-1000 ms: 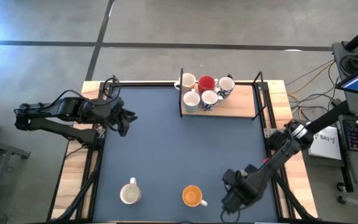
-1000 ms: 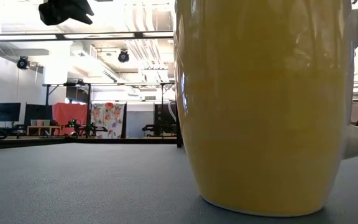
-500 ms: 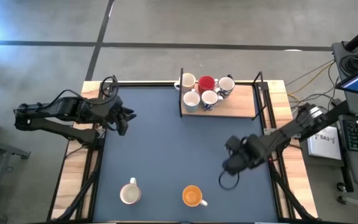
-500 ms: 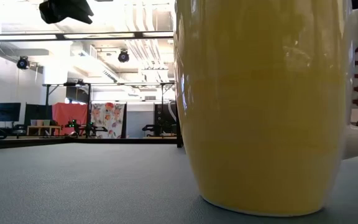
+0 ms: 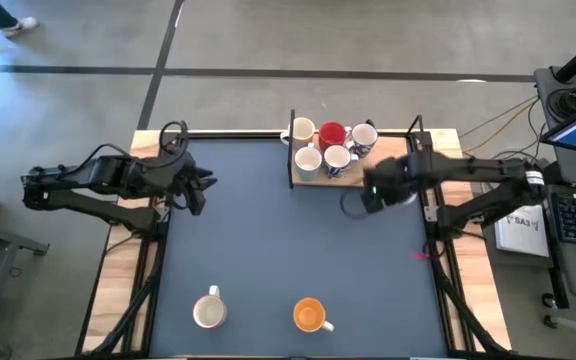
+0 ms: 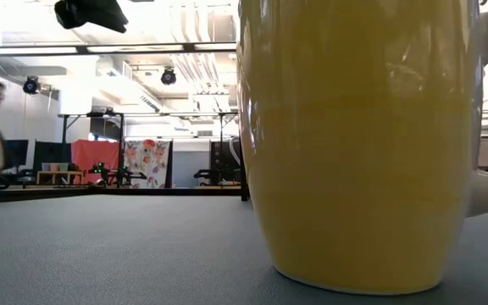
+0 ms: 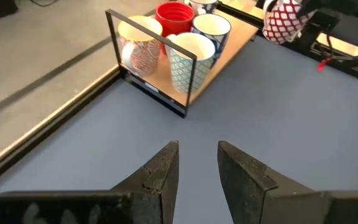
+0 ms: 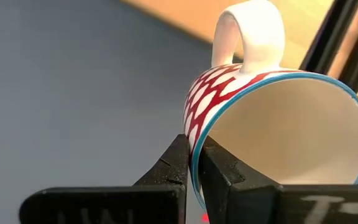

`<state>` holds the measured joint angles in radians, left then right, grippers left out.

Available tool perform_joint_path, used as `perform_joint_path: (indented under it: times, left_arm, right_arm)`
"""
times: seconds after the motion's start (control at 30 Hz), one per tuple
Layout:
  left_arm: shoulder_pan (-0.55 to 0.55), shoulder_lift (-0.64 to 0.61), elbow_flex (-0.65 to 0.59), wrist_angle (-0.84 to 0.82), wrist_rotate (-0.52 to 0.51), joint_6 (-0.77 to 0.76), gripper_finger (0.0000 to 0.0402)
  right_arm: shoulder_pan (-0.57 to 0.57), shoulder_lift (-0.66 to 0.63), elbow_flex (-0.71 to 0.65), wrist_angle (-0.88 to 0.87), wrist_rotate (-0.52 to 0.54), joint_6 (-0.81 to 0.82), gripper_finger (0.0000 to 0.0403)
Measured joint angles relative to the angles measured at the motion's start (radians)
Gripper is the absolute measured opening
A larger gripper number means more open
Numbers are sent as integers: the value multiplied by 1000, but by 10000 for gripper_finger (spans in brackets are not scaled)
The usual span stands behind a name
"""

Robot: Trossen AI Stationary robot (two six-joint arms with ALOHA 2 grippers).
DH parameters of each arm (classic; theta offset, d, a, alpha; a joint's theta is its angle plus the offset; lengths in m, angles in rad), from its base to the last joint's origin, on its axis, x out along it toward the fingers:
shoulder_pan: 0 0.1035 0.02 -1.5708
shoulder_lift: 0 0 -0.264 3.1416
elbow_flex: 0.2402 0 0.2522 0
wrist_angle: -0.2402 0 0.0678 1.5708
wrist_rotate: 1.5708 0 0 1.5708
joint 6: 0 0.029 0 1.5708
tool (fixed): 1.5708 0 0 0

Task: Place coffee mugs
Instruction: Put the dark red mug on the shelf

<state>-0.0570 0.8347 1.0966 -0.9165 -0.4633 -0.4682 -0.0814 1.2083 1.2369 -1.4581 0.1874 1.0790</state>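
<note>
Your right gripper (image 8: 193, 163) pinches the rim of a red-patterned mug (image 8: 272, 121) beside the wooden tray (image 5: 388, 172). Your left gripper (image 7: 197, 163) hovers empty, fingers narrowly apart.

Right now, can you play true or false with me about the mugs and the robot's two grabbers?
1. The right gripper pinches the rim of a red-patterned mug. True.
2. The orange mug sits on the wooden tray. False: it stands on the dark table, at the near edge.
3. Five mugs stand together on the wooden tray. True.
4. The left gripper holds a mug. False: its fingers are apart with nothing between them.
5. The red mug lies tipped over. False: it stands upright among the others.
</note>
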Motion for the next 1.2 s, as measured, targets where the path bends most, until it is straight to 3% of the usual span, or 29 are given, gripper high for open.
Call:
perform_joint_path:
  times: [0.3,0.5,0.83,1.2]
  left_arm:
    - [8,-32,0,0,-26,41,94]
    - [8,-83,0,1,-36,66,94]
    - [9,-109,31,3,-77,98,94]
    - [9,-111,122,0,-78,120,94]
  right_arm:
    - [-339,21,0,86,-4,-290,13]
    - [-507,26,0,155,-5,-394,13]
    - [-659,92,0,244,-37,-495,13]
    - [-737,201,18,261,-55,-626,13]
